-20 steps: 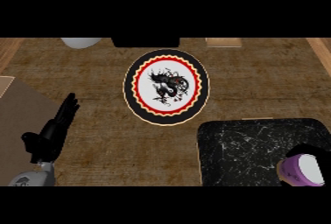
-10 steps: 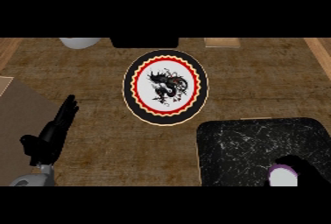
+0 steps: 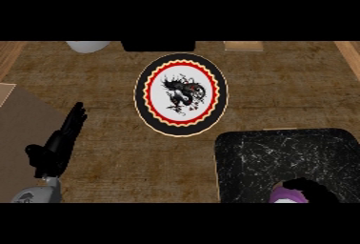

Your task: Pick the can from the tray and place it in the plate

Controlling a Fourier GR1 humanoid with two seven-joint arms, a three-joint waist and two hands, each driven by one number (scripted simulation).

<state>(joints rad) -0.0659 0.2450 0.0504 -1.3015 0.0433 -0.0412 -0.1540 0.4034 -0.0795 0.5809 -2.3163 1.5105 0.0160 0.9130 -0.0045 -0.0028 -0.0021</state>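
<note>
The purple can is held in my right hand over the near edge of the black marbled tray at the lower right, only its left side showing. My right hand comes in from the lower edge and curls over the can's top and right side, hiding most of it. The round plate, white with a dark dragon and a red and black rim, lies in the middle of the counter, up and to the left of the tray, with nothing on it. My left hand rests open at the lower left, fingers straight and pointing away.
A pale bowl, a dark box and a wooden board sit along the far edge. A brown mat lies at the left, beside the left hand. Wooden counter top shows between plate and tray.
My right hand, already round the can before, has moved left and toward me with it. The visible part of the can has shifted left and toward me. The left hand has not moved.
</note>
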